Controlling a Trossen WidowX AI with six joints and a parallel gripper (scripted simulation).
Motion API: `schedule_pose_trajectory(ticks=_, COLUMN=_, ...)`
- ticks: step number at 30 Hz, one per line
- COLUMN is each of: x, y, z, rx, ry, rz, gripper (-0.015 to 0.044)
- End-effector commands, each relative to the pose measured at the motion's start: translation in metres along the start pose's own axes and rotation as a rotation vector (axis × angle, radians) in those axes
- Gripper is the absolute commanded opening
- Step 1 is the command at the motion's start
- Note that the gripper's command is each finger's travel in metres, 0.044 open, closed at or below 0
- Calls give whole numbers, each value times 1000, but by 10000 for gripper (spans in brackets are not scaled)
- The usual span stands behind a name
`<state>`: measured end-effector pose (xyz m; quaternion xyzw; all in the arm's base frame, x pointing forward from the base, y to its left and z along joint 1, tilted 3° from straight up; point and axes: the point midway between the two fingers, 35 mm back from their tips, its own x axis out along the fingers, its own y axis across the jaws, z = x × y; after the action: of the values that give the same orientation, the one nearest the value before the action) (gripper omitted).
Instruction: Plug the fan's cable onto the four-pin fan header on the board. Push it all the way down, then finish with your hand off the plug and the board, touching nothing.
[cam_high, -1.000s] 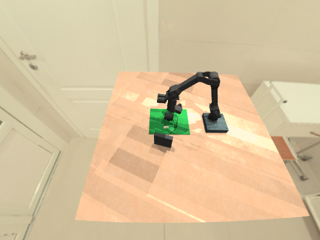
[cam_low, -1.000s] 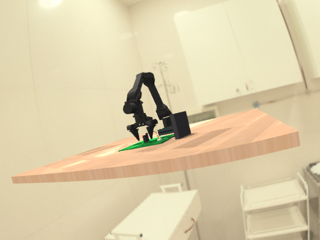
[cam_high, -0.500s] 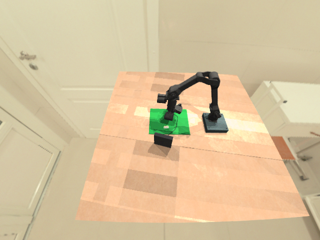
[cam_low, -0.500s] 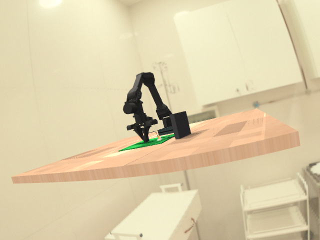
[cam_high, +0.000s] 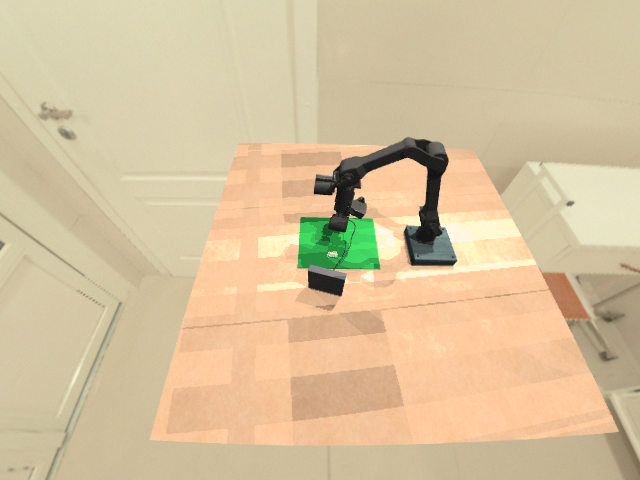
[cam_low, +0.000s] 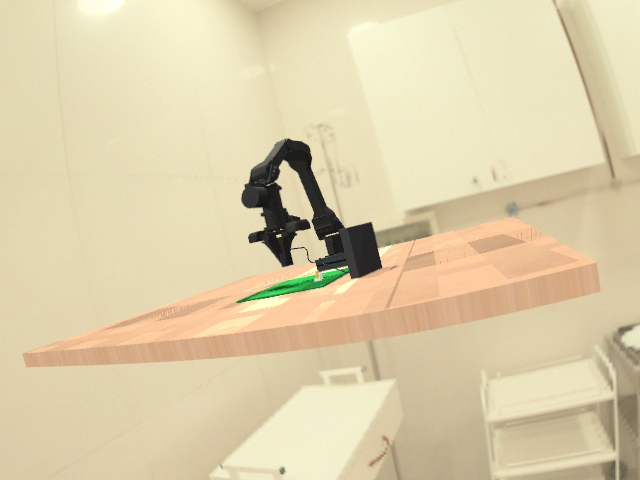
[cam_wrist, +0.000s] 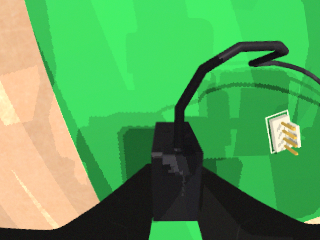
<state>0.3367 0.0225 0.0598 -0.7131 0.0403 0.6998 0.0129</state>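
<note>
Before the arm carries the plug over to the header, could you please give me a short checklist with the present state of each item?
1. Gripper shut on plug: ok.
2. Plug sits centred between the fingers: ok, in the wrist view.
3. Header in view, pins bare: ok.
4. Cable arcs free, not across the header: ok.
5. Plug seated on header: not ok; it is apart from the header, over the board.
6. Plug lifted off the board: ok.

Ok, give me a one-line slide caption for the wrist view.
Pincer shut on the black fan plug over the green board; the four-pin header waits to the right.
</note>
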Motion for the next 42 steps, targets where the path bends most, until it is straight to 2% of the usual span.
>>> schedule_pose_trajectory(ticks=1, x=1, y=-14, z=0, rx=-48, ry=-16, rz=-5, gripper=0)
schedule_pose_trajectory(ticks=10, x=1, y=-100, z=-4, rx=-328, ry=-14, rz=-14, gripper=0)
schedule_pose_trajectory(ticks=42, x=3, y=-105, z=-11, rx=-340, ry=-13, rz=-14, gripper=0)
